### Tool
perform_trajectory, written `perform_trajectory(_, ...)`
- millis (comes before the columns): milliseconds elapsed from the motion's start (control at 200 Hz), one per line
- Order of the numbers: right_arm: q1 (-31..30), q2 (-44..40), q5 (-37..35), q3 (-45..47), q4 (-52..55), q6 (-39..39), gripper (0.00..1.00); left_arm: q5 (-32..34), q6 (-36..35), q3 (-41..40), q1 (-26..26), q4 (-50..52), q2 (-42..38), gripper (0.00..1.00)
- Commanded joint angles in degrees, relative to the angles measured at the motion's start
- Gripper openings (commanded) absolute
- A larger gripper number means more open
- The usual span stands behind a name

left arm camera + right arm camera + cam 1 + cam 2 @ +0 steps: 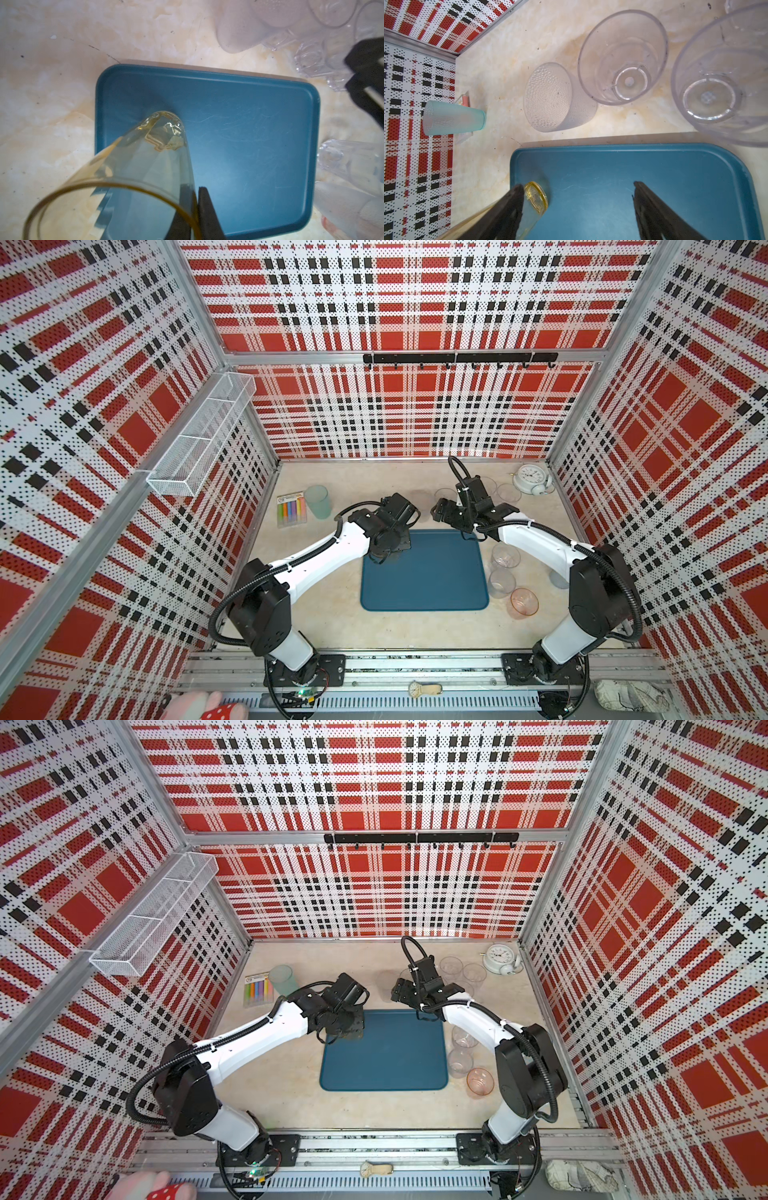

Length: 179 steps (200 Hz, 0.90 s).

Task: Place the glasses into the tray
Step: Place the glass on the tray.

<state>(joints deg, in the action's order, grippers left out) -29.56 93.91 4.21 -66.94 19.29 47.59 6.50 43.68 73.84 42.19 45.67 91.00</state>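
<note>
The dark teal tray (pixel 424 576) lies in the middle of the table, bare inside (pixel 249 135). My left gripper (pixel 196 199) is shut on the rim of an amber glass (pixel 145 162), one finger inside and one outside. The glass hangs tilted, base down, over the tray's far left corner (pixel 536 199). My right gripper (pixel 577 187) stands open above the tray's far edge with nothing in it. A frosted glass (pixel 550 97) and clear glasses (pixel 623 56) stand beyond the tray. More clear glasses (pixel 506 558) and a pink one (pixel 524 602) stand at its right side. A mint-green glass (pixel 318 502) stands far left.
A white alarm clock (pixel 532 479) sits in the far right corner. A pack of coloured markers (pixel 291 510) lies beside the mint-green glass. A white wire-mesh basket (pixel 203 435) hangs on the left wall and a black hook rail (pixel 459 358) on the back wall.
</note>
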Motion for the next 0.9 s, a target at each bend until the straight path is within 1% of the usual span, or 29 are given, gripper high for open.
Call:
perform_trajectory(0,-0.42,-1.65,0.27,2.16,-0.75,0.69,0.85,-1.37,-3.1,1.82,0.34,-0.23,2.17,0.0)
perform_trajectory(271,-1.25,-1.62,0.59,3.49,-1.97,1.32,0.85,-3.0,-4.54,3.67,0.34,-0.19,5.05,0.0)
perform_trajectory(481,-2.95,0.11,1.43,3.64,-3.36,2.02,0.84,-1.87,-6.8,7.72,0.33,2.52,6.67,0.11)
perform_trajectory(847,-5.49,3.12,2.3,2.52,-5.07,2.84,0.85,0.62,-9.39,11.56,0.17,5.48,8.27,0.24)
perform_trajectory(892,-5.7,3.29,2.3,2.38,-5.14,2.86,0.84,0.63,-9.49,11.73,0.17,5.48,8.31,0.24)
